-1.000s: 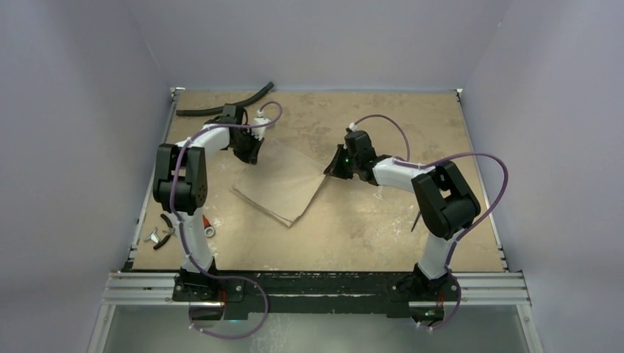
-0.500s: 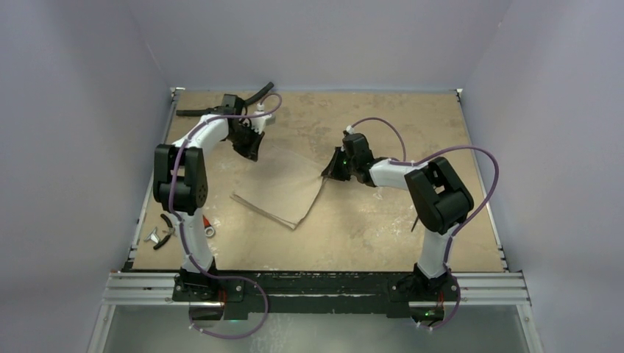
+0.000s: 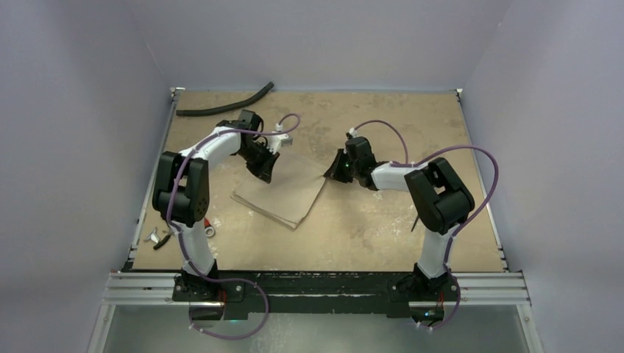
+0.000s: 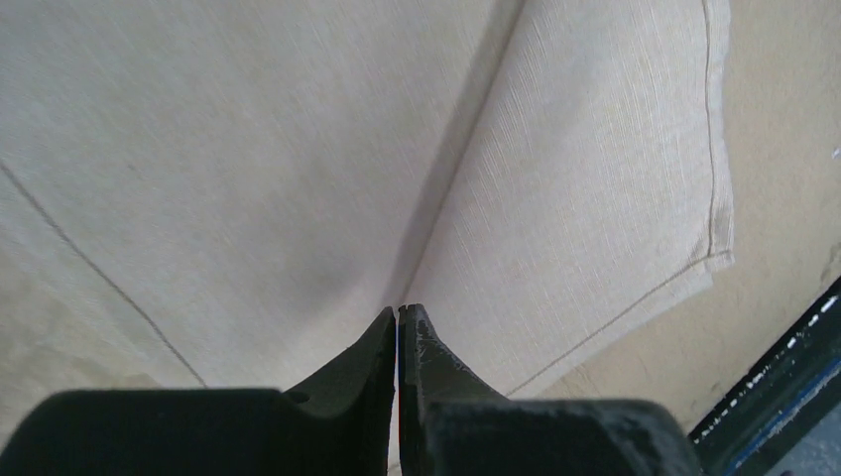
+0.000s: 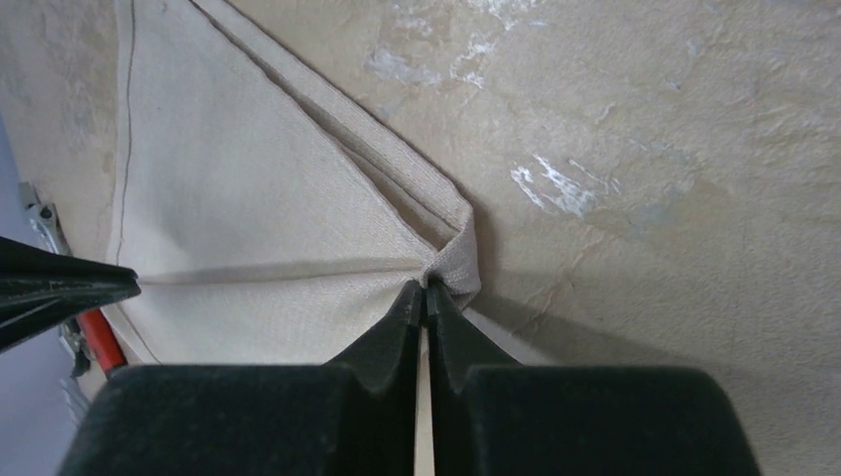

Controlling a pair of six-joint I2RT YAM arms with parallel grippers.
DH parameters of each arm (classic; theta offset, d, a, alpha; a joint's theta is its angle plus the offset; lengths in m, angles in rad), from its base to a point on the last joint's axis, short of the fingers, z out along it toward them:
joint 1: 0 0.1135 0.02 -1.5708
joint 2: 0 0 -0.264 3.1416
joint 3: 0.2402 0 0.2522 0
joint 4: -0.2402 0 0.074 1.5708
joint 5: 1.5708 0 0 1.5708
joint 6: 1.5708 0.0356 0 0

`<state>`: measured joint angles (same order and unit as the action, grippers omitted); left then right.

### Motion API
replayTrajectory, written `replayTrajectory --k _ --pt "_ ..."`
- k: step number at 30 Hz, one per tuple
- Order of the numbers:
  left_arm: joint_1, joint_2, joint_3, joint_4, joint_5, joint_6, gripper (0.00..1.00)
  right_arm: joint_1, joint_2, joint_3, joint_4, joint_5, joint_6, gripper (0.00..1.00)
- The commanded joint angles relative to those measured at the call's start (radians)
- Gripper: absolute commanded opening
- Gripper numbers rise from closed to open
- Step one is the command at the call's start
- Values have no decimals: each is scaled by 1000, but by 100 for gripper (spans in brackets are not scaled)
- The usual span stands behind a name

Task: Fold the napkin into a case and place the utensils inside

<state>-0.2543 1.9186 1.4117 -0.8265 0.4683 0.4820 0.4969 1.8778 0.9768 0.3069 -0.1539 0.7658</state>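
The napkin (image 3: pixel 283 195) lies folded near the middle of the tan table (image 3: pixel 383 220), a little to the left. The left gripper (image 3: pixel 265 170) is over the left part of the napkin. Its fingers are squeezed together with nothing between them. The right gripper (image 3: pixel 331 172) is at the upper right corner, and its fingers are tight on that corner. A crease in the cloth runs to that pinch. A black hose (image 3: pixel 224 104) lies in the upper left of the top view.

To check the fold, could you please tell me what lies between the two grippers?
Only the napkin: the top view shows it spanning between the left gripper and the right gripper, only the right one pinching it.
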Motion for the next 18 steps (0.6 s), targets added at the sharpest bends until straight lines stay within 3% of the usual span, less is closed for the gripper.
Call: replayTrajectory --k 1,9,14,18 --pt "-31 -75 -74 32 47 18 4 -4 -52 -32 44 -23 -28 9" --pt "-34 -77 -169 142 -49 23 1 -6 -78 -15 15 -6 -69 23" --pt "-34 -77 -216 178 -110 32 0 -10 -125 3 -71 56 -134 38" --pt "-35 -80 -223 181 -93 18 0 -15 -168 -6 -106 104 -153 27"
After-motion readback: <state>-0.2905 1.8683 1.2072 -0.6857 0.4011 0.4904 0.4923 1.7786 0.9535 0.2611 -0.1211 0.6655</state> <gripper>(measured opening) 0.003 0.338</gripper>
